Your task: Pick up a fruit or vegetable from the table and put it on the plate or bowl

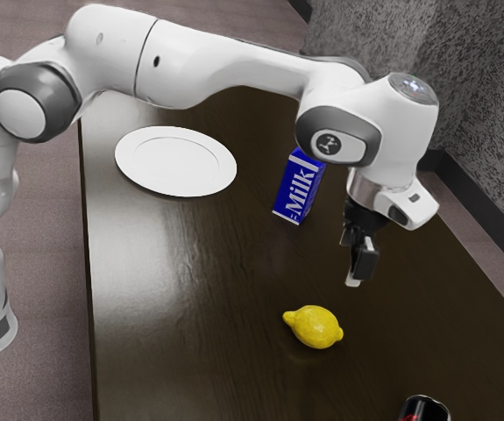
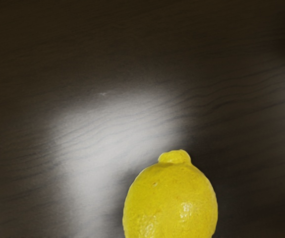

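One bumpy yellow lemon lay on its side on the dark wooden table, toward the near edge, and it was the only fruit I could see to pick. The black two-finger gripper hung in the air above the table, a little farther back than the lemon and to the exterior view's right of it, touching nothing. From that angle I could not tell whether it was set wide or narrow. In the wrist view the lemon sat just under my hand. To do the approach well, I judged I should bring the hand squarely over the fruit's middle and grip across its short width rather than its pointed ends. I should also descend slowly so it did not roll. The round white plate sat well apart, at the far left in the exterior view, beyond the blue milk carton.
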You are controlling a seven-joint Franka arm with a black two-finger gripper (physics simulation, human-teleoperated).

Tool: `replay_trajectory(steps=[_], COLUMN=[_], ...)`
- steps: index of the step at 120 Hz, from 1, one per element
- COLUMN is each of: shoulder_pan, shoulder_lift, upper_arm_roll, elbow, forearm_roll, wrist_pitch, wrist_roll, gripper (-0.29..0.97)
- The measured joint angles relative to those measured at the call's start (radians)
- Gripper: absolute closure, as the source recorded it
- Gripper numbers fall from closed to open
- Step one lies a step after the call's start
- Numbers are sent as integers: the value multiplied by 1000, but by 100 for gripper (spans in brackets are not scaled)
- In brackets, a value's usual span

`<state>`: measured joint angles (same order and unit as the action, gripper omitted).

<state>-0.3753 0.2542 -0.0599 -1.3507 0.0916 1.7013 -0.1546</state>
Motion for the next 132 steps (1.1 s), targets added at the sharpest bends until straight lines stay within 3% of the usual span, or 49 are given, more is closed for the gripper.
replay_trajectory(steps=[24, 63, 132], shoulder_pan=[-13, -19, 0], shoulder_lift=[5, -80, -90], upper_arm_roll=[0, -18, 26], elbow=[-107, -283, -360], forearm_roll=[0, -34, -65], wrist_pitch=[60, 178, 262], wrist_roll=[-1, -1, -1], gripper=[0, 0, 0])
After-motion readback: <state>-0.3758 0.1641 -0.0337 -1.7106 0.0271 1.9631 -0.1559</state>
